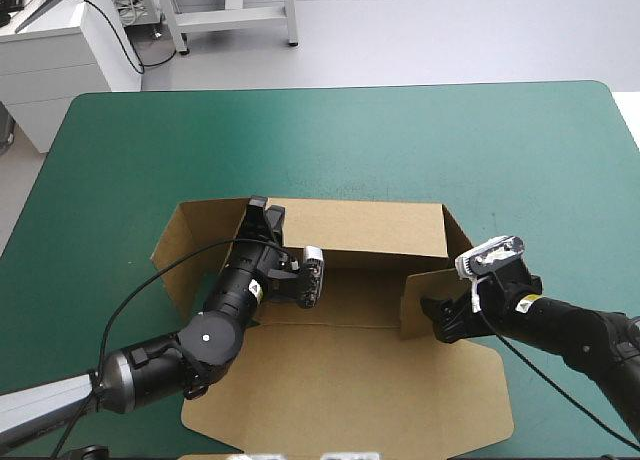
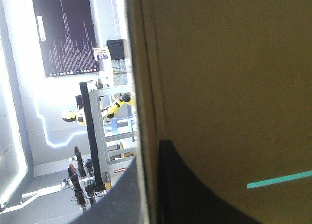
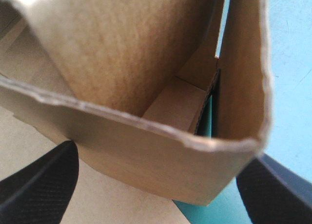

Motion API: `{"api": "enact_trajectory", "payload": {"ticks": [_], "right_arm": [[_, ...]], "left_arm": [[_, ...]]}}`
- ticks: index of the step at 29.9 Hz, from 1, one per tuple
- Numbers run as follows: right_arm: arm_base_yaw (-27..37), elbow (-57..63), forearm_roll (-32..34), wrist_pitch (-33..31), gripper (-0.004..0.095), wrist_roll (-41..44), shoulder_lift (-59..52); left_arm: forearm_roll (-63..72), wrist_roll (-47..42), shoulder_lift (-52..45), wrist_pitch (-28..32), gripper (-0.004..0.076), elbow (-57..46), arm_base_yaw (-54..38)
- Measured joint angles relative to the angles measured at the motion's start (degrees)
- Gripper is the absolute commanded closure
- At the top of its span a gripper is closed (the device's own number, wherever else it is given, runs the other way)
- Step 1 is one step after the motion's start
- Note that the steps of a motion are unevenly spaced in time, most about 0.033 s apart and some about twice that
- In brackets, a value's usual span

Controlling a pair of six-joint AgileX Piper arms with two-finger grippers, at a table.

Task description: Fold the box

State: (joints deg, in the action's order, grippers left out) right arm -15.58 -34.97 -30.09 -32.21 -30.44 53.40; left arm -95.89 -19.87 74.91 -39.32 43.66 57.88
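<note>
Brown box lies on teal-green bench, mid-bench toward near edge. Box part-formed: far wall upright, left panel slanting up, right flap raised, near panel flat.

Left claw at box's far-left corner, black fingers all but closed on board edge. Right claw spread wide, both fingers on near side of right flap, gripping nothing.

Step in hand, by judgement: raising and tucking side walls. Next move likely needs right claw to nudge flap inward, square to far wall, while left claw steadies corner.
</note>
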Motion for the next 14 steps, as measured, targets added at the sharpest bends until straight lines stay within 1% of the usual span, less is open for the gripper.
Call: {"api": "enact_trajectory", "payload": {"ticks": [5,9,11,14], "right_arm": [[-5.77,0.36,5.93,5.58,0.0134,10.57,0.00],[-9.08,1.63,10.89,8.78,0.0145,18.51,0.11],[-10.47,2.02,13.15,10.19,0.0145,21.44,0.30],[-12.17,2.19,14.89,13.18,0.0169,24.42,1.02]], "left_arm": [[0.00,0.00,0.00,-0.13,0.0732,0.00,0.00],[0.00,0.00,0.00,-0.17,0.0732,0.00,0.00],[0.05,0.00,0.00,-0.17,0.0732,0.00,0.00],[0.10,0.00,0.00,-0.29,0.0732,0.00,0.00]]}}
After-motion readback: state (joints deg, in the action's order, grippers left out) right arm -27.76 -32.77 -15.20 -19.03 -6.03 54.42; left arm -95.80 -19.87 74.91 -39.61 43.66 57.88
